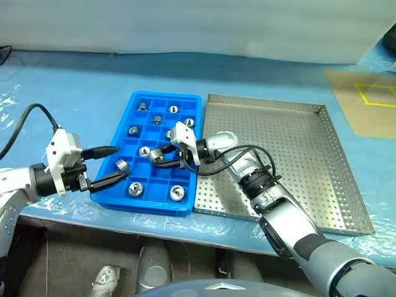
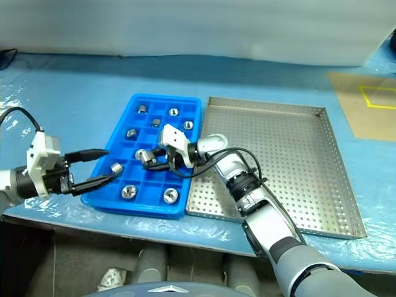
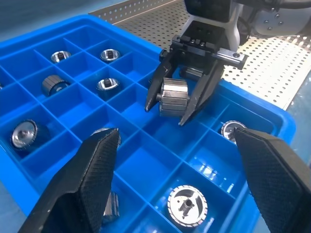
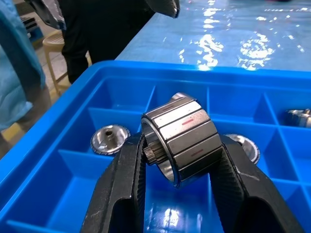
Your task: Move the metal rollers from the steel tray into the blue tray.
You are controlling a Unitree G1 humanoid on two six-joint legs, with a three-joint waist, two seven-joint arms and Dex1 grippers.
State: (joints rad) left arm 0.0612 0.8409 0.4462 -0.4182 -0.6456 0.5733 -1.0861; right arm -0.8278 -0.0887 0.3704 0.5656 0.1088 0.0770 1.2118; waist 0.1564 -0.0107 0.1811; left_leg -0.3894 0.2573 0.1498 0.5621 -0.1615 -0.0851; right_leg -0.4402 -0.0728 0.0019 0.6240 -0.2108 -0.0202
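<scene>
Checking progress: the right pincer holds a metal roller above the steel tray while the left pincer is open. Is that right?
Not quite. The right pincer holds the metal roller above the blue tray, not the steel tray, as the left wrist view shows. The left pincer is indeed open.

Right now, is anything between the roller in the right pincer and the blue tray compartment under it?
Nothing visible. The right pincer holds a metal roller above the blue tray, and the cell below looks unfilled. The open left pincer is off to the tray's side, not beneath it.
</scene>
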